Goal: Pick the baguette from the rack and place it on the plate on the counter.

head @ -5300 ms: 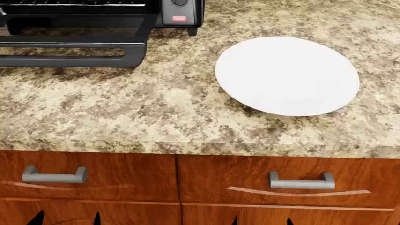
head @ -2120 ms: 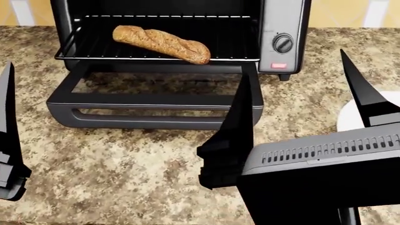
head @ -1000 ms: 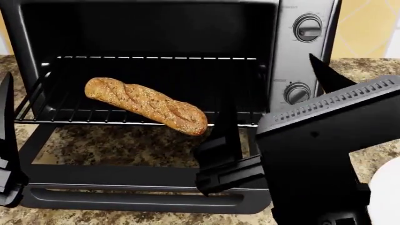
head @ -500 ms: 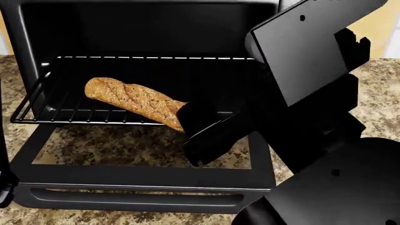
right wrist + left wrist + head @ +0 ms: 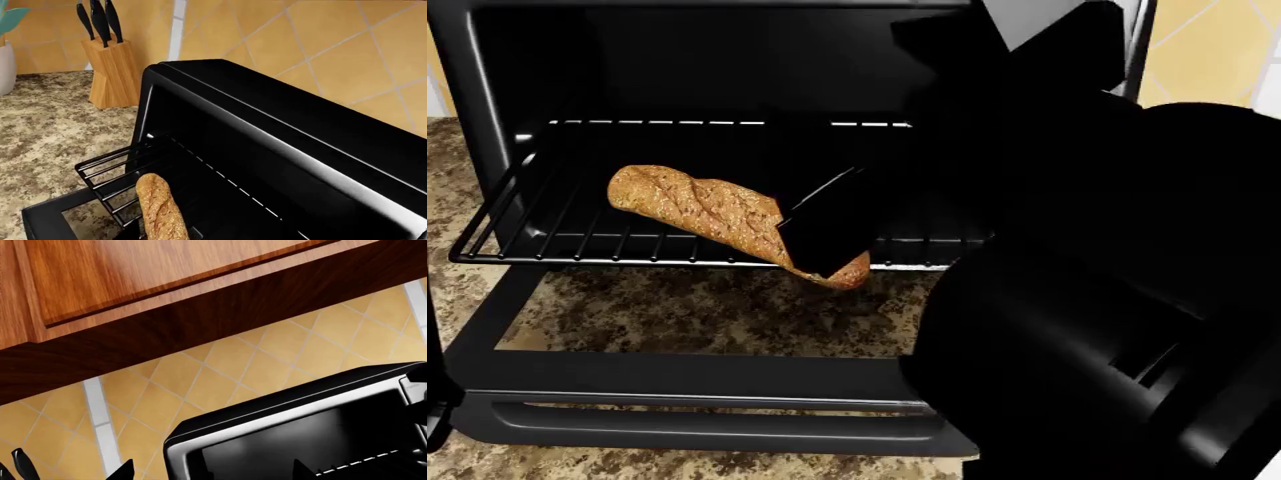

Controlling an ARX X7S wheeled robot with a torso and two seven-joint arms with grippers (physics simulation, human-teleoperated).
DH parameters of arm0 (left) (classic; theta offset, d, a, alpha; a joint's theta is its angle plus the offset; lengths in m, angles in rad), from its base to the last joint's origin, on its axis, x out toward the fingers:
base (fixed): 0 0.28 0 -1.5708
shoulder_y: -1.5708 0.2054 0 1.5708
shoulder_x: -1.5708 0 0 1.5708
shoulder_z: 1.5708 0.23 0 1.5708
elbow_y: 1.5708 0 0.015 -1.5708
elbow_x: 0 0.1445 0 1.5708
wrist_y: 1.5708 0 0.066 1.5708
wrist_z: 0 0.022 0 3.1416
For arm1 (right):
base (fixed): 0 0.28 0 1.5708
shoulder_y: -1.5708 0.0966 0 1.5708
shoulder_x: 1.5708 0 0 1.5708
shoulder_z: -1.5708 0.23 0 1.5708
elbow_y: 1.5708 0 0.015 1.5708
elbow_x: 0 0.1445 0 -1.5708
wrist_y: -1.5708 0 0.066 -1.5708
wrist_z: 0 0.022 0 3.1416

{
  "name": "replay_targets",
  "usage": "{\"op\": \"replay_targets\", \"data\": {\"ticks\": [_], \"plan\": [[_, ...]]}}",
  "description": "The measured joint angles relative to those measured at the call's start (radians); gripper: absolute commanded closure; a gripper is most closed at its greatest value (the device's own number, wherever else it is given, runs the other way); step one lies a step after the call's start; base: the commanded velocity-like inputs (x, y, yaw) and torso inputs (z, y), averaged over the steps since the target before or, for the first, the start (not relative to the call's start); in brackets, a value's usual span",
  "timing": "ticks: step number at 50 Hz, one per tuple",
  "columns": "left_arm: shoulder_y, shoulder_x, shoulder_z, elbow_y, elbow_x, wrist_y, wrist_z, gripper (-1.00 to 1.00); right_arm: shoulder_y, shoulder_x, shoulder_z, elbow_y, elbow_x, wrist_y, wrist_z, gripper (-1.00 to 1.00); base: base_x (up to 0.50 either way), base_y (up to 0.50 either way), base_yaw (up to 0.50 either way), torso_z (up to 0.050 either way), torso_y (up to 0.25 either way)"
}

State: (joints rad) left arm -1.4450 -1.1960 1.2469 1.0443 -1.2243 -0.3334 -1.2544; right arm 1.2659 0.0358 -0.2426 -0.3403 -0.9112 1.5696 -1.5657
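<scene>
The golden-brown baguette [image 5: 701,210] lies slanted on the black wire rack [image 5: 574,246] in the open toaster oven, and shows in the right wrist view as well, baguette [image 5: 160,210], rack [image 5: 110,167]. My right gripper [image 5: 861,235] reaches into the cavity. Its near finger [image 5: 825,225] overlaps the loaf's upper edge right of the middle; the far finger is lost against the dark oven. The jaws look spread, not closed on the bread. My left gripper [image 5: 213,475] is open, held high and facing the oven's top. The plate is out of view. The speckled counter [image 5: 47,125] lies around the oven.
The oven door [image 5: 694,400] lies folded down in front of the rack. A wooden knife block [image 5: 113,75] and a white pot [image 5: 5,65] stand left of the oven. A wooden wall cabinet [image 5: 167,275] hangs above. My right arm [image 5: 1094,330] blocks the head view's right half.
My right arm has pushed up and left, deeper into the oven, and its finger now overlaps the baguette short of its right end. The baguette and rack have not moved.
</scene>
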Motion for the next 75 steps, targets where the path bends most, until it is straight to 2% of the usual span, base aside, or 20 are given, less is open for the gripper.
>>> {"op": "replay_targets", "data": {"ticks": [28, 50, 75], "plan": [[-0.149, -0.024, 0.223, 0.001, 0.044, 0.067, -0.042, -1.00, 0.008, -0.001, -0.070, 0.087, 0.075, 0.001, -0.005, -1.00, 0.00, 0.00, 0.00, 0.000, 0.000], [-0.345, -0.042, 0.538, 0.002, 0.116, 0.176, -0.089, -1.00, 0.062, 0.026, -0.160, 0.189, 0.127, 0.001, -0.005, -1.00, 0.00, 0.00, 0.00, 0.000, 0.000], [-0.535, -0.032, 0.796, 0.001, 0.149, 0.270, -0.124, -1.00, 0.044, 0.018, -0.197, 0.250, 0.143, 0.001, -0.005, -1.00, 0.00, 0.00, 0.00, 0.000, 0.000]]}}
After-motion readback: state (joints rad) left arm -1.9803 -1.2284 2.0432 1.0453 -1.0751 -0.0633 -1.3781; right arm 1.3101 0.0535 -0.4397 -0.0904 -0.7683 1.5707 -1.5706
